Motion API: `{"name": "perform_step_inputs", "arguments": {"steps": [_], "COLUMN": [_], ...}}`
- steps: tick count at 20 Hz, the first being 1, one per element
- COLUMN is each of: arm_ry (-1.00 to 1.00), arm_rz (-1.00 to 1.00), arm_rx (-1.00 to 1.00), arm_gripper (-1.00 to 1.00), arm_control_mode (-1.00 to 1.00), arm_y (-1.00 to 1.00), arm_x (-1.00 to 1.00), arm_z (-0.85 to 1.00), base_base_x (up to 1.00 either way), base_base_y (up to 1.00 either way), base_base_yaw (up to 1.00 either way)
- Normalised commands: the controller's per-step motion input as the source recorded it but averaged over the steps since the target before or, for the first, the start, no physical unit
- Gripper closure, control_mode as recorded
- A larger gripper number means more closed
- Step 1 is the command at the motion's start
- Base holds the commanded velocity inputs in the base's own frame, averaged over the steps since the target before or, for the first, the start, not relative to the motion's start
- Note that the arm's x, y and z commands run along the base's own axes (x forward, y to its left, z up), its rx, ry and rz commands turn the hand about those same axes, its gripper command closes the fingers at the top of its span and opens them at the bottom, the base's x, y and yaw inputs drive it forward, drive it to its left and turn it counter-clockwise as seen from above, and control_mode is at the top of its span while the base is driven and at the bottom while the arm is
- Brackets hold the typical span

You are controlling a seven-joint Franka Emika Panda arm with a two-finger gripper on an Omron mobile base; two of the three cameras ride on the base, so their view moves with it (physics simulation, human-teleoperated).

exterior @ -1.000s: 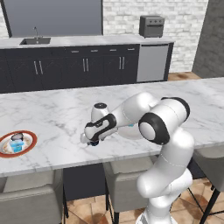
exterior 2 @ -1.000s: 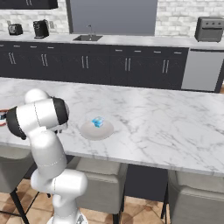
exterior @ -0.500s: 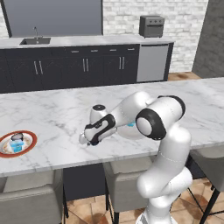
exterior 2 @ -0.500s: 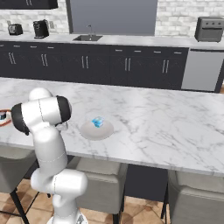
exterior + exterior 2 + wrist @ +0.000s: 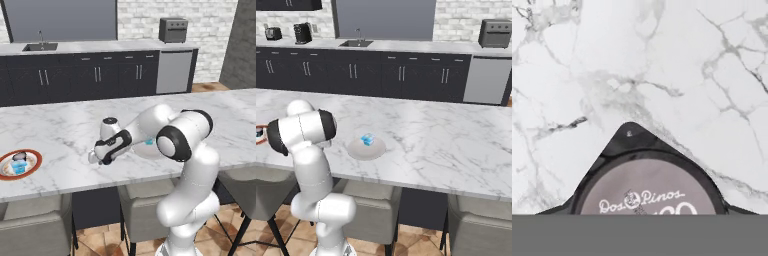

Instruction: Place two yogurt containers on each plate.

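Gripper [image 5: 95, 157] low over marble counter [image 5: 60, 130], finger state can't tell. Hand view: dark yogurt cup [image 5: 648, 185] at 6 o'clock, lid cut off by frame edge. Red-rimmed plate [image 5: 20, 164] at 9 o'clock holds blue cup [image 5: 19, 162]. Grey plate [image 5: 366, 148] carries blue cup [image 5: 367, 139].

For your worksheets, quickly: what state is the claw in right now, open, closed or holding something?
Claw: low above the marble counter, at a dark yogurt container with a pale lid; can't tell whether it is open, closed or holding it.
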Motion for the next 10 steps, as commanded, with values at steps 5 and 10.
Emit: {"name": "perform_step_inputs", "arguments": {"steps": [5, 10], "arm_ry": [0.0, 0.01], "arm_rz": [-0.1, -0.15], "arm_rx": [-0.03, -0.03], "arm_gripper": [1.0, 1.0], "arm_control_mode": [-1.0, -1.0], "arm_y": [-0.76, -0.93], "arm_x": [-0.45, -0.12], "arm_z": [0.85, 0.77], "base_base_x": [0.0, 0.0], "base_base_y": [0.0, 0.0], "base_base_yaw": [0.0, 0.0]}}
